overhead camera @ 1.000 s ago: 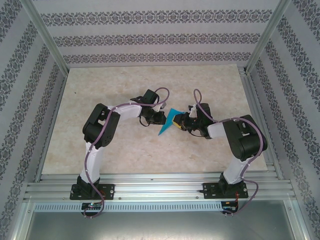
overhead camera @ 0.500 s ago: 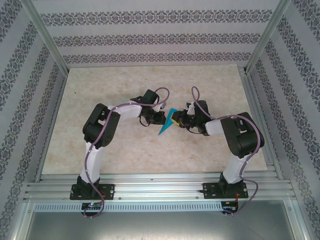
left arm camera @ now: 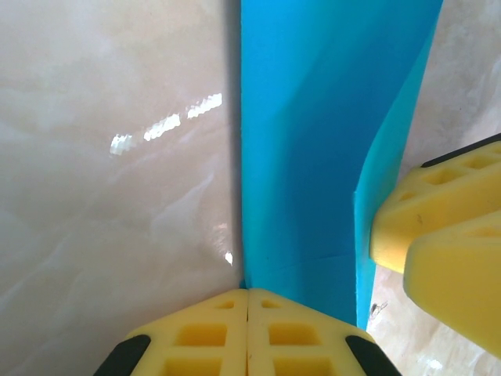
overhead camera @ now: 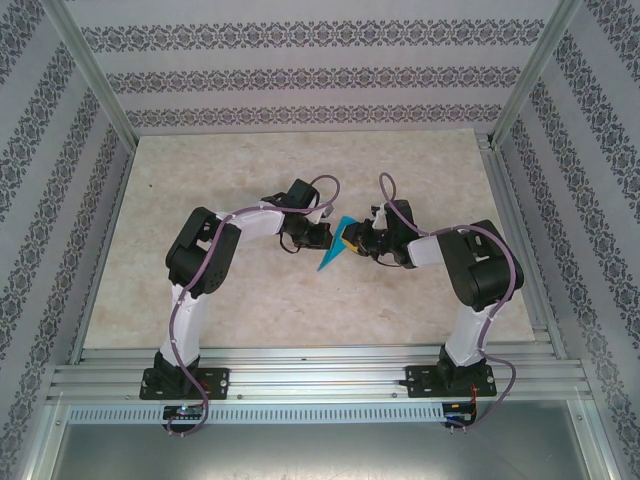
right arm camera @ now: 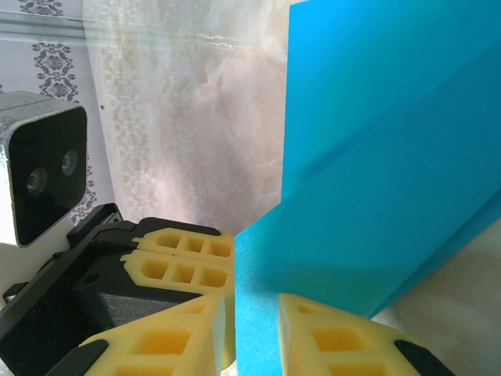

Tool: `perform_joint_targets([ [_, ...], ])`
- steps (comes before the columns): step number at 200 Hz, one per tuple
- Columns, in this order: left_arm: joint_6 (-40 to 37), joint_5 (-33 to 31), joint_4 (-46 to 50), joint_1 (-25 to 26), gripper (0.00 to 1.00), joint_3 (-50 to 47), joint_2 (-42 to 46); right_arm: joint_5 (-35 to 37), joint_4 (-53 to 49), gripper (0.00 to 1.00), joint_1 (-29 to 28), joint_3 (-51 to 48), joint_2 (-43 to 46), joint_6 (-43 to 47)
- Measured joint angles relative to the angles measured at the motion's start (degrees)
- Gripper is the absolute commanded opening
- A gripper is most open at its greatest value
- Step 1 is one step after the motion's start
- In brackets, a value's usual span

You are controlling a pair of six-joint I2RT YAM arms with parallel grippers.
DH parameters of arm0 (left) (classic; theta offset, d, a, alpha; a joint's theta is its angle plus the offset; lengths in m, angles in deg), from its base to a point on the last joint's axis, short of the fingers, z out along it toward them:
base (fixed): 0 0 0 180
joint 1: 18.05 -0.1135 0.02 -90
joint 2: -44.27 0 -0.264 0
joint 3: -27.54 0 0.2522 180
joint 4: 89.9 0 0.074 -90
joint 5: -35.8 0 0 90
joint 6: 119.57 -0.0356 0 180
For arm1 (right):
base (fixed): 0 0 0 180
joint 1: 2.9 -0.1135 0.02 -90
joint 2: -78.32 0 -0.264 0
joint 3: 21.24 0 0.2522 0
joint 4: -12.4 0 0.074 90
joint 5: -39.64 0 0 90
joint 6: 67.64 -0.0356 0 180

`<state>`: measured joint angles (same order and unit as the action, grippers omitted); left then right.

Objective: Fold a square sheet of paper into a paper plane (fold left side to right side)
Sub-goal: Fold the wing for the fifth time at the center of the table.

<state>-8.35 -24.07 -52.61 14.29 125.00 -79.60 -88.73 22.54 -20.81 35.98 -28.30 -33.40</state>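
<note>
Marbled beige worktop [overhead camera: 250,300] runs under both arms, walled in by patterned wallpaper [overhead camera: 300,80]. Your right claw [right arm camera: 252,313] is drawn narrow, its yellow pads [right arm camera: 297,309] slightly apart against a raised edge of the blue paper [right arm camera: 376,157]. Your left claw [left arm camera: 248,333] has its two pads pressed flat together. The paper's edge runs right up to their tips, though you cannot tell whether any of it is caught in the seam. From the left wrist, the paper stretches away from those tips as a smooth band on the worktop, and its right side lifts into a flap touching the right claw's pads. From above, the two claws face each other near the middle of the worktop, just apart, with the paper between them: a narrow pointed shape whose sharp tip aims toward the near left. The left arm's camera housing [right arm camera: 43,176] sits just behind its claw, and purple cables [overhead camera: 388,190] loop over both wrists.
</note>
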Motion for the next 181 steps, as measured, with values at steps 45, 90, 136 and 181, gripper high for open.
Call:
perform_joint_targets([
  [45,0.0,0.0,0.0,0.0,0.07,0.0,0.0,0.2,-0.7,0.25,0.0,0.8,-1.1,0.3],
  [90,0.0,0.0,-0.1,0.0,0.04,0.0,0.0,0.3,-0.8,0.25,-0.1,1.5,-1.7,0.4],
  [136,0.0,0.0,-0.1,0.1,0.04,0.0,0.0,0.4,-0.8,0.25,-0.1,1.7,-1.9,0.4],
  [181,0.0,0.0,-0.1,0.1,0.04,0.0,0.0,0.4,-0.8,0.26,-0.1,1.8,-3.1,0.4],
])
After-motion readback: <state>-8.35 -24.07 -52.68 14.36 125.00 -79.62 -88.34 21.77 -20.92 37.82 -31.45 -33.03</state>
